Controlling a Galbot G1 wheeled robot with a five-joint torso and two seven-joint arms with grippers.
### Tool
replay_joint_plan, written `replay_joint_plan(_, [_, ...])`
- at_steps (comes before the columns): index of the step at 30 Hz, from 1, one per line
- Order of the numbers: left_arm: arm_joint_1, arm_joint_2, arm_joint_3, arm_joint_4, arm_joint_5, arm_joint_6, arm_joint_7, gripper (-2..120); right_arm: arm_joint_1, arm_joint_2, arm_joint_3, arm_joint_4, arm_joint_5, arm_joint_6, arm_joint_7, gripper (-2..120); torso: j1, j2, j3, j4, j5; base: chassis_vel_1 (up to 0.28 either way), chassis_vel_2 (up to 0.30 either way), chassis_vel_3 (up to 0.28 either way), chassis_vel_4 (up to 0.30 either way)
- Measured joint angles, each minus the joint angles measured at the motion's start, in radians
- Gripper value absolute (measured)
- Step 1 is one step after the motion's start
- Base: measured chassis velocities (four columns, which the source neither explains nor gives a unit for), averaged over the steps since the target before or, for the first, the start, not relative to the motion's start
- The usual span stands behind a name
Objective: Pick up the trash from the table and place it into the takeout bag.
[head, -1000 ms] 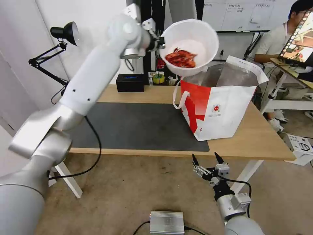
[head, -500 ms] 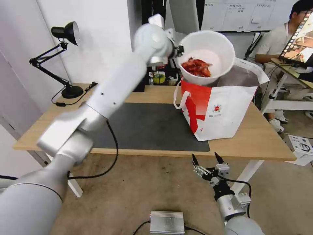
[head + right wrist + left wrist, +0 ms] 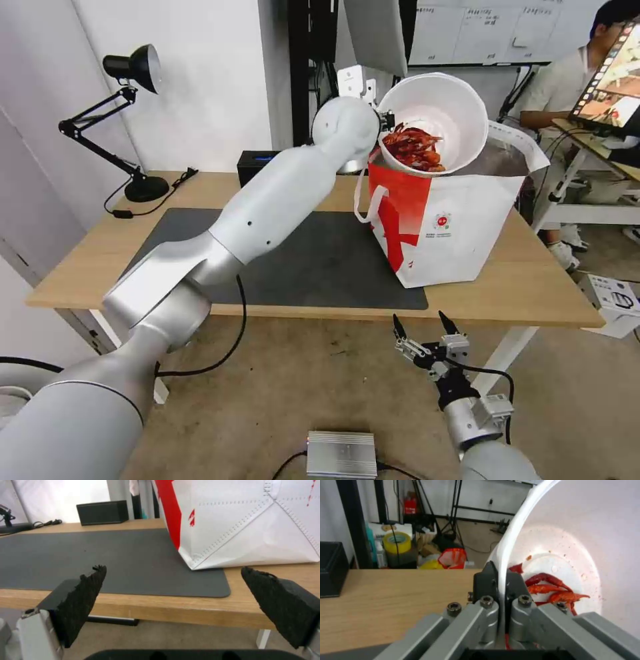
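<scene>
Above the open mouth of the large white-and-red insulated takeout bag (image 3: 445, 223) with its silver foil lining, one white round bowl (image 3: 445, 113) hangs tilted steeply, its opening turned toward the robot and its base away. A clump of glossy red scraps (image 3: 415, 148) lies against the bowl's low side. The left gripper (image 3: 500, 583) pinches the thin smooth rim, one dark finger on each face of the wall. The bag stands upright on the light wooden table (image 3: 533, 293), partly on the matte dark grey mat (image 3: 300, 260). The right gripper (image 3: 423, 327) waits just in front of the table's front edge, its two rough black pads (image 3: 87, 590) spread wide.
</scene>
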Motion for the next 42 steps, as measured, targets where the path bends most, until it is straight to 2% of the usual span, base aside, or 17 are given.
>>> replay_joint_plan(4, [0.01, 0.04, 0.043, -0.052, 0.007, 0.026, 0.031, 0, 0.0, 0.0, 0.0, 0.0, 0.0, 0.0, 0.0, 100, 0.0, 0.0, 0.0, -0.0002, 0.0, 0.0, 0.0, 0.0, 0.0])
replay_joint_plan(12, [0.028, 0.069, 0.07, -0.106, 0.001, 0.053, 0.08, 0, 0.0, 0.0, 0.0, 0.0, 0.0, 0.0, 0.0, 100, 0.0, 0.0, 0.0, -0.0002, 0.0, 0.0, 0.0, 0.0, 0.0])
replay_joint_plan(15, [0.025, 0.074, 0.065, -0.122, -0.047, 0.129, 0.098, 0, 0.0, 0.0, 0.0, 0.0, 0.0, 0.0, 0.0, 100, 0.0, 0.0, 0.0, -0.0003, 0.0, 0.0, 0.0, 0.0, 0.0])
replay_joint_plan(16, [0.025, 0.074, 0.065, -0.122, -0.047, 0.129, 0.098, 0, 0.0, 0.0, 0.0, 0.0, 0.0, 0.0, 0.0, 100, 0.0, 0.0, 0.0, -0.0003, 0.0, 0.0, 0.0, 0.0, 0.0])
replay_joint_plan(17, [0.021, 0.075, 0.056, -0.124, -0.066, 0.179, 0.099, 0, 0.0, 0.0, 0.0, 0.0, 0.0, 0.0, 0.0, 100, 0.0, 0.0, 0.0, -0.0003, 0.0001, 0.0, 0.0, 0.0, 0.0])
replay_joint_plan(21, [0.017, 0.073, 0.045, -0.123, -0.078, 0.229, 0.094, 0, 0.0, 0.0, 0.0, 0.0, 0.0, 0.0, 0.0, 100, 0.0, 0.0, 0.0, -0.0003, 0.0001, 0.0, 0.0, 0.0, 0.0])
replay_joint_plan(23, [0.018, 0.075, 0.035, -0.122, -0.078, 0.243, 0.088, 9, 0.0, 0.0, 0.0, 0.0, 0.0, 0.0, 0.0, 100, 0.0, 0.0, 0.0, -0.0003, 0.0, 0.0, 0.0, 0.0, 0.0])
replay_joint_plan(24, [0.018, 0.075, 0.035, -0.122, -0.078, 0.243, 0.088, 9, 0.0, 0.0, 0.0, 0.0, 0.0, 0.0, 0.0, 100, 0.0, 0.0, 0.0, -0.0003, 0.0, 0.0, 0.0, 0.0, 0.0])
replay_joint_plan(26, [0.021, 0.076, 0.029, -0.122, -0.078, 0.244, 0.081, 21, 0.0, 0.0, 0.0, 0.0, 0.0, 0.0, 0.0, 100, 0.0, 0.0, 0.0, -0.0002, 0.0, 0.0, 0.0, 0.0, 0.0])
replay_joint_plan(28, [0.021, 0.076, 0.027, -0.121, -0.078, 0.244, 0.077, 24, 0.0, 0.0, 0.0, 0.0, 0.0, 0.0, 0.0, 100, 0.0, 0.0, 0.0, -0.0003, 0.0, 0.0, 0.0, 0.0, 0.0])
replay_joint_plan(30, [0.021, 0.075, 0.023, -0.122, -0.078, 0.243, 0.064, 35, 0.0, 0.0, 0.0, 0.0, 0.0, 0.0, 0.0, 100, 0.0, 0.0, 0.0, -0.0003, 0.0001, 0.0, 0.0, 0.0, 0.0])
replay_joint_plan(31, [0.021, 0.075, 0.023, -0.122, -0.078, 0.243, 0.064, 35, 0.0, 0.0, 0.0, 0.0, 0.0, 0.0, 0.0, 100, 0.0, 0.0, 0.0, -0.0003, 0.0001, 0.0, 0.0, 0.0, 0.0])
replay_joint_plan(34, [0.021, 0.076, 0.019, -0.124, -0.078, 0.241, 0.059, 46, 0.0, 0.0, 0.0, 0.0, 0.0, 0.0, 0.0, 100, 0.0, 0.0, 0.0, -0.0003, 0.0002, 0.0, 0.0, 0.0, 0.0])
replay_joint_plan(37, [0.021, 0.075, 0.002, -0.134, -0.078, 0.226, 0.054, 59, 0.0, 0.0, 0.0, 0.0, 0.0, 0.0, 0.0, 100, 0.0, 0.0, 0.0, -0.0002, 0.0001, 0.0, 0.0, 0.0, 0.0])
replay_joint_plan(38, [0.021, 0.075, 0.002, -0.134, -0.078, 0.226, 0.054, 59, 0.0, 0.0, 0.0, 0.0, 0.0, 0.0, 0.0, 100, 0.0, 0.0, 0.0, -0.0002, 0.0001, 0.0, 0.0, 0.0, 0.0])
replay_joint_plan(40, [0.025, 0.076, -0.021, -0.151, -0.08, 0.204, 0.054, 71, 0.0, 0.0, 0.0, 0.0, 0.0, 0.0, 0.0, 100, 0.0, 0.0, 0.0, -0.0004, 0.0002, 0.0, 0.0, 0.0, 0.0])
replay_joint_plan(42, [0.028, 0.079, -0.034, -0.163, -0.085, 0.192, 0.054, 74, 0.0, 0.0, 0.0, 0.0, 0.0, 0.0, 0.0, 100, 0.0, 0.0, 0.0, -0.0004, 0.0002, 0.0, 0.0, 0.0, 0.0])
